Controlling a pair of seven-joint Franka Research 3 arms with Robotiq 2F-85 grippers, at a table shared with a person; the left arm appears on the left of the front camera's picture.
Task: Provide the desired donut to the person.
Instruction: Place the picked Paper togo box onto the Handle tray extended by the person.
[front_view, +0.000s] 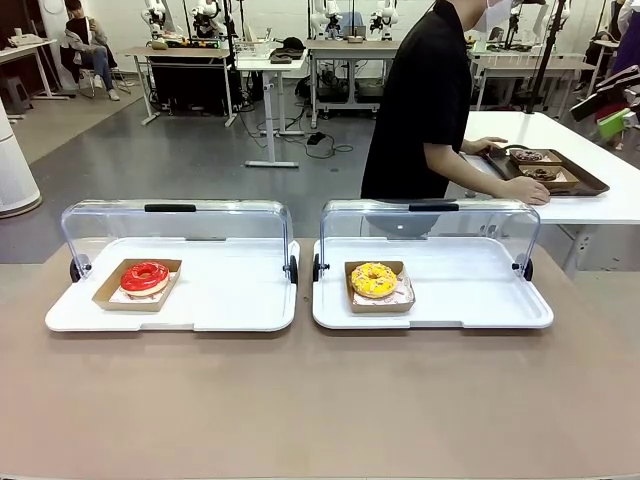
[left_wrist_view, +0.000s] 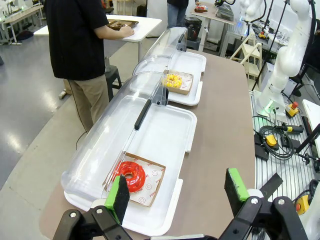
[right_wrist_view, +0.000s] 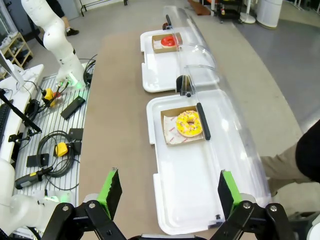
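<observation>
From the front we see two white trays side by side on the brown bench (front_view: 320, 400), each with a clear domed lid rolled back. In the left tray (front_view: 230, 300) a red-glazed donut (front_view: 145, 277) sits in a cardboard holder at about 9 o'clock. In the right tray (front_view: 470, 295) a yellow sprinkled donut (front_view: 374, 280) sits in its holder, also toward 9 o'clock.

At 1 o'clock the person (front_view: 420, 100) stands turned away, both hands on a dark tray (front_view: 590, 185) of donuts on a white side table.

The left end effector (left_wrist_view: 177, 192) hangs wide open and empty off to the side of the red donut's tray. Its holder's red print is too small to read. The right end effector (right_wrist_view: 167, 192) is likewise wide open, holding nothing.
</observation>
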